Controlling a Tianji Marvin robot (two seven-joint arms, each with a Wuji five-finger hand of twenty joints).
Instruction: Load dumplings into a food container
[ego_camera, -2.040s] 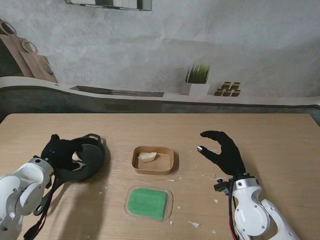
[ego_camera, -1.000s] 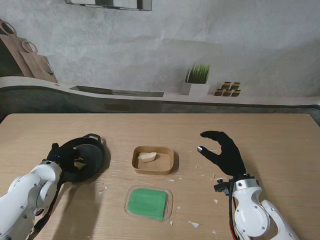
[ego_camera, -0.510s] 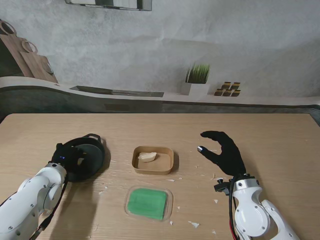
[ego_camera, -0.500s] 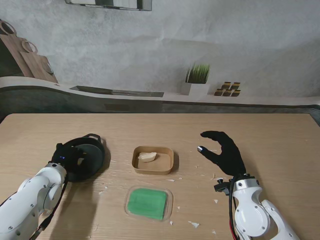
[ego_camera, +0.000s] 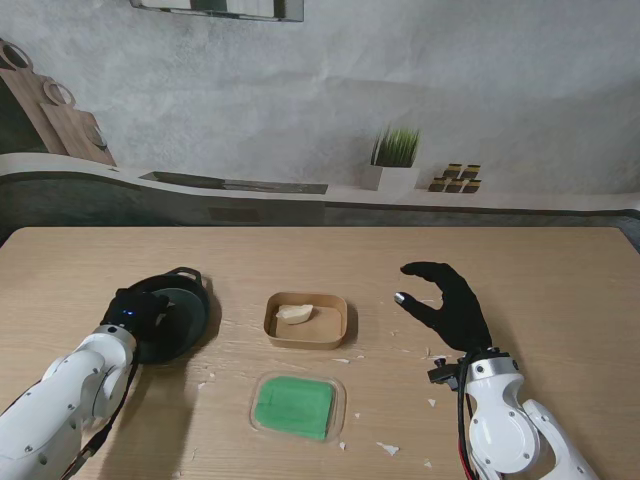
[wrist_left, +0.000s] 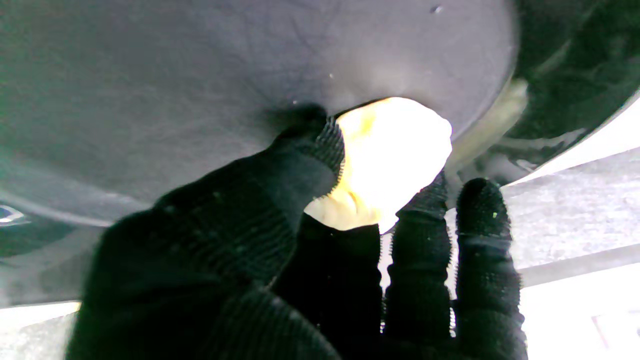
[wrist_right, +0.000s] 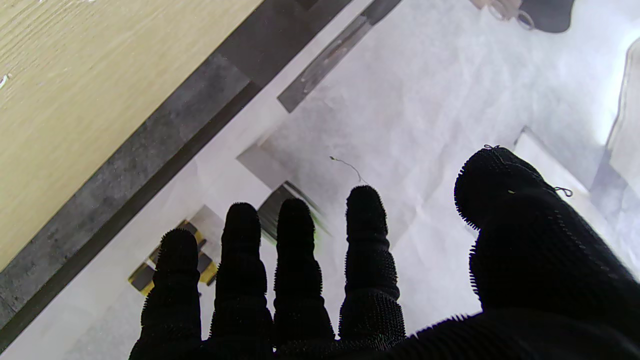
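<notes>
You are working the left hand (ego_camera: 135, 308) over the black pan (ego_camera: 185, 322), which is sitting well to the left of the brown container (ego_camera: 306, 320); in the left wrist view the thumb and fingers (wrist_left: 310, 165) are pinching a pale dumpling (wrist_left: 390, 160) against the pan floor; the grip looks to be on one end only, with the bulk of the dumpling sticking out beyond the fingertips.

Risks, as a judgement: a soft wrapper pinched this narrowly may be tearing or slipping as you lift; if it is sticking to the pan, you may be dragging the pan with it; the carry to the container is crossing bare table (ego_camera: 420, 250), so a drop would be landing short.

One dumpling (ego_camera: 294, 313) is already lying in the container; the green cloth in its clear tray is lying just nearer to me than the container.

The right hand (ego_camera: 450, 308) is hovering to the right of the container, fingers spread, holding nothing.
</notes>
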